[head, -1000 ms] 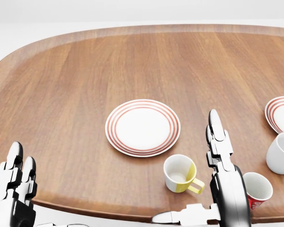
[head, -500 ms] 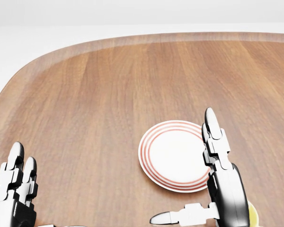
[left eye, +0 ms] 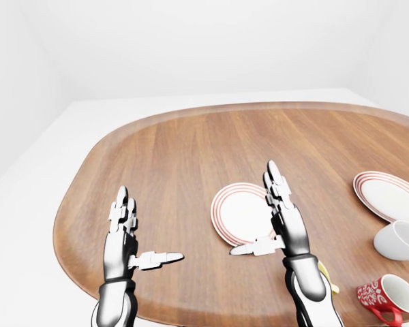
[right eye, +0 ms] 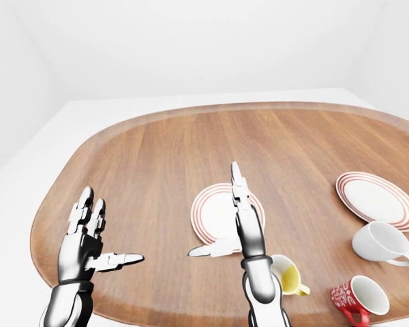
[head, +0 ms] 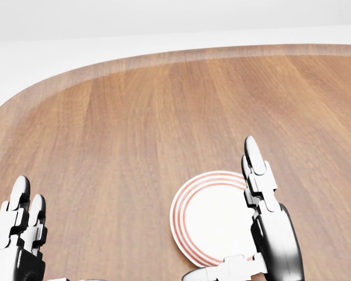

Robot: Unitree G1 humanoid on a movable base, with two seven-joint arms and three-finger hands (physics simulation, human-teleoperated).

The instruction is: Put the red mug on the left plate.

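Nearest the robot, both arms are raised over the near edge of the tabletop point(left eye: 177, 163): the left robot hand point(right eye: 88, 238) stands with its fingers spread wide and its thumb out to the side, holding nothing, and the right robot hand point(right eye: 240, 225) is likewise wide open and empty, fingers pointing up, over the near rim of the left plate point(left eye: 240, 211). What has changed over the last second is the view, not the things: in the head view the whole picture has slid, so the left plate now sits low and right of centre where it was mid-frame before, and the cups that showed along the bottom right have dropped out of that view. That reads as the camera turning, since the plate and the wood grain shift together while the hands keep their places in the frame. The red mug point(right eye: 354, 296) stands upright at the bottom right of the eye views, just right of the yellow mug point(right eye: 290, 278) and below the white mug point(right eye: 375, 242); the right plate point(right eye: 376, 197) lies beyond them. The mug is untouched and well apart from the left plate, so the grasp is not yet begun, and the head view has lost sight of it.
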